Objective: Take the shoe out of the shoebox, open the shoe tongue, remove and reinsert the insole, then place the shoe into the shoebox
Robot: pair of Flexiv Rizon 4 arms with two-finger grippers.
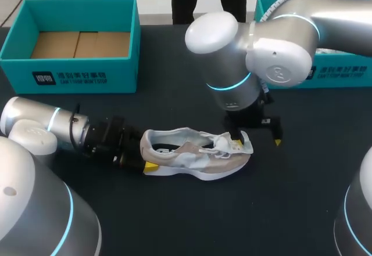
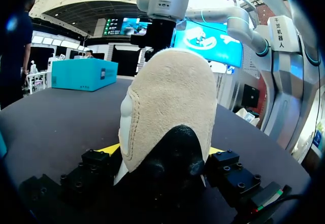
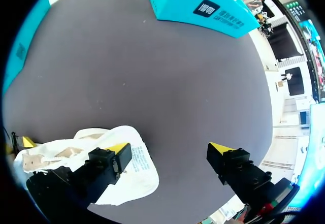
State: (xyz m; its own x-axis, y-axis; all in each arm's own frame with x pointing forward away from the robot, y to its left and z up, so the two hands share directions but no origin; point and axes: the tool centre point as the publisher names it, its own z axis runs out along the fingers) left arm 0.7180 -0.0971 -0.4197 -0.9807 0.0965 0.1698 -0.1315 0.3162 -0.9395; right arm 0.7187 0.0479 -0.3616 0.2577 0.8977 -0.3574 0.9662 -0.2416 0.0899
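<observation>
Two tools at one shoe (image 1: 195,154), left tool (image 2: 162,150) clamped on its heel, right tool (image 3: 168,148) apart, one finger over tongue

A dark, matte table top (image 1: 174,221) fills most of the frame. At the upper right stands a second teal cardboard box (image 1: 349,73) with dark print on its side, only partly in view.

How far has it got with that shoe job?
Done: the shoe is out of the shoebox, lying on the table. In hand: left gripper clamps its heel, open right gripper has one finger at the white tongue. Left: insole out and back, then shoe reboxed.
</observation>
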